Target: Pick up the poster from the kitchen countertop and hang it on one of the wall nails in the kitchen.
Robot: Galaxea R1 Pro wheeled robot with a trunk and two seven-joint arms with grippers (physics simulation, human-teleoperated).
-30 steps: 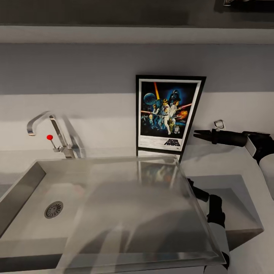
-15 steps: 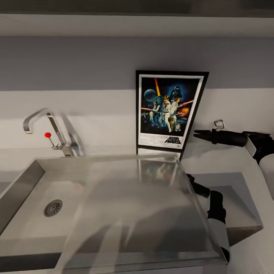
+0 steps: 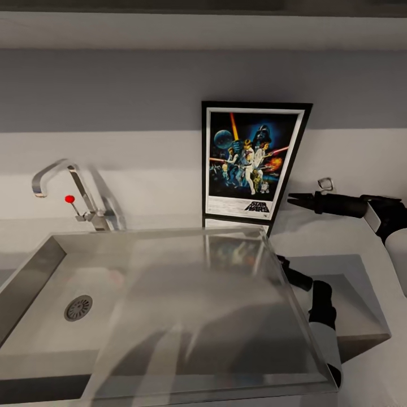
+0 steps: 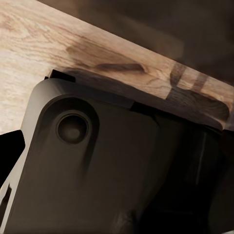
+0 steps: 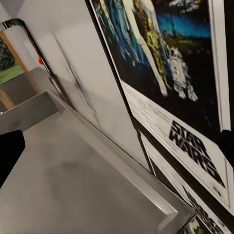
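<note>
Black-framed dark blue poster (image 3: 249, 164), red-knobbed chrome tap (image 3: 73, 195), grey kitchen countertop (image 3: 316, 237)

A kitchen — a steel sink (image 3: 51, 271) with a drain (image 3: 78, 308) and drainboard (image 3: 209, 305) is set in a grey countertop (image 3: 316, 237), with a chrome tap (image 3: 73, 192) behind it.

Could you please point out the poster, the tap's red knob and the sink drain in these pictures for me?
poster (image 3: 249, 164): head view, on the dark blue artwork at its middle.
red knob (image 3: 69, 199): head view, on the ball at the tap's lever.
sink drain (image 3: 78, 307): head view, on the round strainer grate.
</note>
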